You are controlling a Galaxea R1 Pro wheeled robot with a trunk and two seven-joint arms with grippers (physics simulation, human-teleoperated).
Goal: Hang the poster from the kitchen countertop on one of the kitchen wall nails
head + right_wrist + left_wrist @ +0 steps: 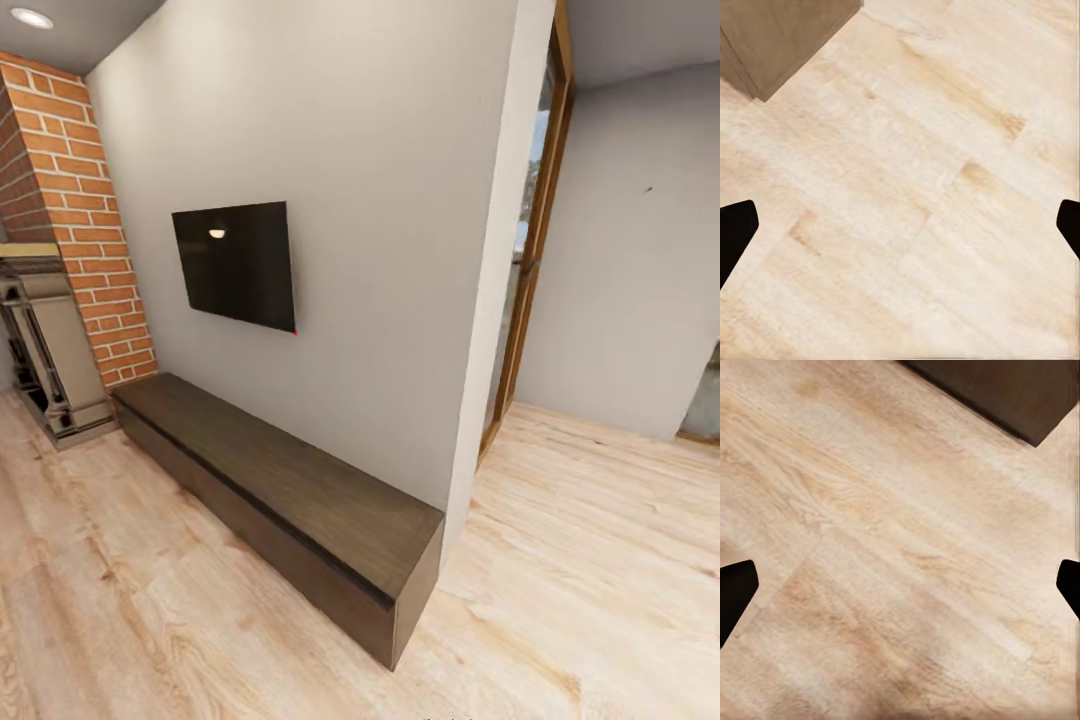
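- Pale wood floor (560, 560) runs beneath both grippers, beside a grey wall (380, 200).
- Low dark bench (290, 500) and black TV screen (236, 264) lie ahead.
- Left gripper (900, 589) and right gripper (900, 229) are spread wide, holding nothing.

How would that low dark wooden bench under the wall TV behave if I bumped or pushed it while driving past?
The dark wooden bench would probably not budge: it is long and sits flush on the wood floor. It looks unlikely to tip, being low and wide with its back along the grey wall. Its boxy slab faces suggest something rigid, not fragile.
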